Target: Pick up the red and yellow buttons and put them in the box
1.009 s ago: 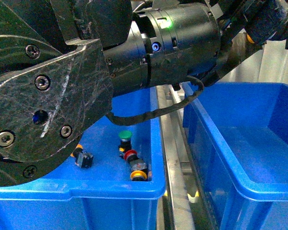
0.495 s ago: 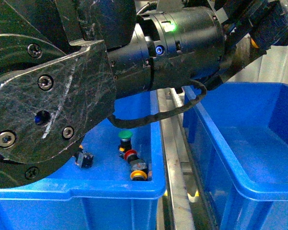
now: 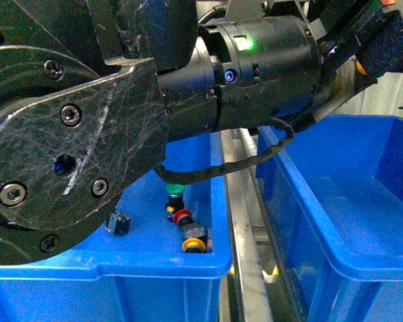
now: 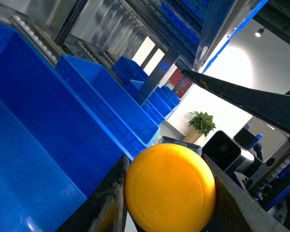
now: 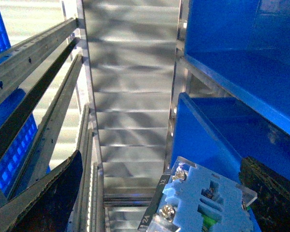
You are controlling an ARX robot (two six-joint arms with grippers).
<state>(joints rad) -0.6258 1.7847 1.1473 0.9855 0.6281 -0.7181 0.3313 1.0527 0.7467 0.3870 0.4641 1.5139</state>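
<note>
**Yellow button gripped, not yet in the box**

From the left: a red button (image 3: 183,216) and a yellow-capped button (image 3: 193,243) lie in the left bin (image 3: 121,265), beside a green-capped button (image 3: 175,190). Your left gripper (image 4: 166,193) is clenched on the yellow button (image 4: 170,188). Its glossy, rounded cap may slip out onto the metal rail (image 3: 245,235) if you let go short of the smooth-walled box (image 3: 342,258). Your right gripper (image 5: 164,203) frames a pale terminal block (image 5: 198,195); I cannot tell whether it grips.

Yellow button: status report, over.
Left gripper shut on yellow button. Right gripper: state unclear. Button not yet in box. Left arm blocks much of front view.
</note>
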